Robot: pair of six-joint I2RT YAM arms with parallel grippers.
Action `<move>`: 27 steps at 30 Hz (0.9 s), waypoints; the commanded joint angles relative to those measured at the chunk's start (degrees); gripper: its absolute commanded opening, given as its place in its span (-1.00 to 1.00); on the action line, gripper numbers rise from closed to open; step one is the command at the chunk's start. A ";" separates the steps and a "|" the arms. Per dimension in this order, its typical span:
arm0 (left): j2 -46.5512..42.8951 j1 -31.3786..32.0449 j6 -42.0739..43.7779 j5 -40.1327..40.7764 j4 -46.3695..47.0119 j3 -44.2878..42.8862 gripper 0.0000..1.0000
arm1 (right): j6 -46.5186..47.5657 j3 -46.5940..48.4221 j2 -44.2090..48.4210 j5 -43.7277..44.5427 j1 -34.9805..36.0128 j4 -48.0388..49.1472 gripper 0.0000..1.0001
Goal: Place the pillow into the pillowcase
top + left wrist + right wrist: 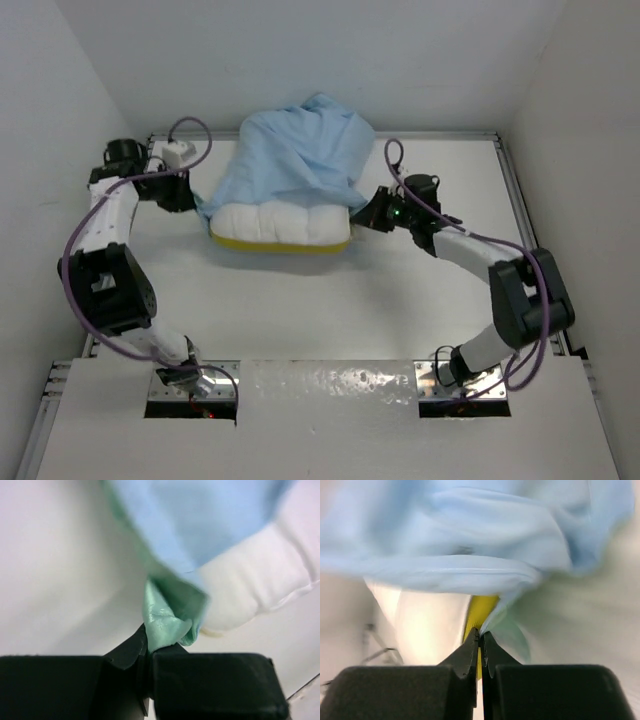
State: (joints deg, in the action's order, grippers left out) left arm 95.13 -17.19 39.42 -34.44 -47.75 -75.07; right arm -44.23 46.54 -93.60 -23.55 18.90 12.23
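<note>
My white bench [330,310], seen from above: the quilted white pillow [280,225] is over its far half, near end held up, yellow band facing the near edge where I am bolted. The light blue pillowcase [295,155] covers the pillow's far part, bunched toward the back wall. A metal rail [517,210] lines the bench's right edge.
</note>
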 commanded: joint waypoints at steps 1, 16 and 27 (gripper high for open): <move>-9.79 0.49 0.66 -19.86 -3.74 -11.91 -1.00 | -6.13 4.25 10.80 -6.86 -1.05 10.45 -1.00; -3.29 -0.04 -65.79 -27.37 41.42 -51.30 -1.00 | 8.87 35.59 19.52 0.25 -3.69 -7.81 -1.00; 0.58 6.82 -83.63 -3.81 61.99 -65.03 -1.00 | 25.32 69.71 6.96 3.07 -3.52 -33.22 0.83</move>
State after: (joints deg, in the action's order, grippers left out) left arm 96.07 -11.53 -38.54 -47.11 6.42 -138.67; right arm -26.26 110.21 -82.26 -21.06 15.22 -12.03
